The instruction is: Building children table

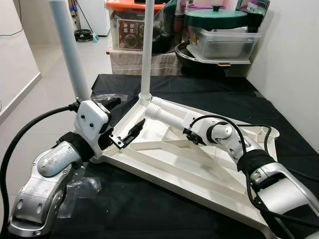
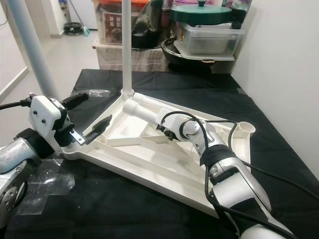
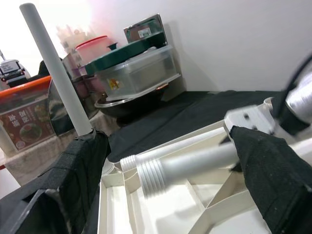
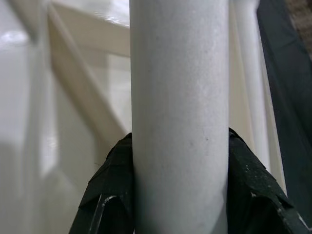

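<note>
A white children's tabletop lies upside down on the black-covered table. One grey-white leg stands upright in its far corner. Another leg rises at the left corner, its base hidden behind my left wrist. A third leg is held up above the ribs, threaded end toward the far corner. My right gripper is shut on it; the fingers clamp both sides of the leg. My left gripper hangs open over the tabletop's left edge, with nothing between its fingers.
An open round socket sits at the tabletop's right corner. Clear plastic wrap lies on the cloth at front left. Behind the table stand boxes, a clear container and a green-lidded pot. A wall runs along the right.
</note>
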